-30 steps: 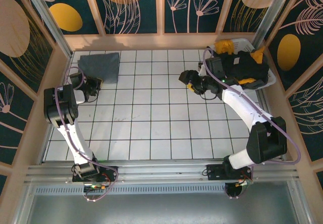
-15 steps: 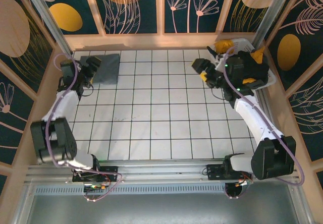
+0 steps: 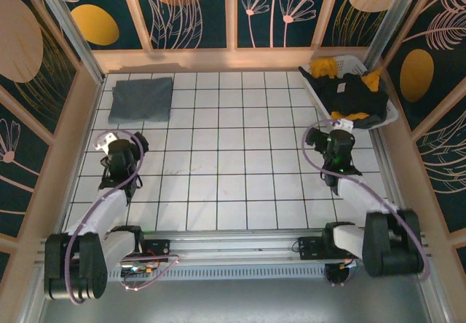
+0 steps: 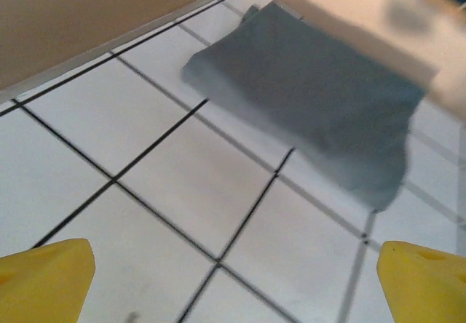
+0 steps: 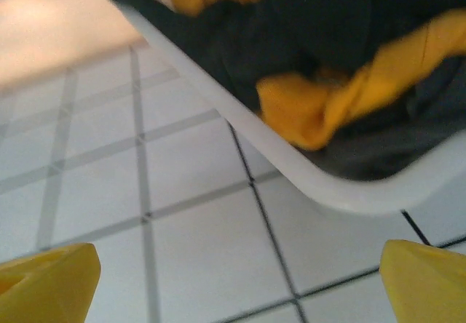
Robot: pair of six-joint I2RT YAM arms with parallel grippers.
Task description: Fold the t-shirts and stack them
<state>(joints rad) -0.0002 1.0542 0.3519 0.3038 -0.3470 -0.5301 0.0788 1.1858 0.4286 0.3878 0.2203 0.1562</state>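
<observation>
T-shirts are seen in two places. One grey-blue t-shirt (image 3: 142,97) is laid folded and flat on the white tiled floor (image 3: 233,170), up at about eleven o'clock in the top view, near the corner. A white basket (image 3: 388,116) is set at about one o'clock, and black t-shirts (image 3: 357,94) and yellow t-shirts (image 3: 325,67) are piled up in it, all mixed together. The left gripper (image 3: 120,150) is held wide open at about nine o'clock, apart from the grey-blue t-shirt. The right gripper (image 3: 336,142) is held wide open too, at about three o'clock, near the basket. Nothing is gripped by either one.
</observation>
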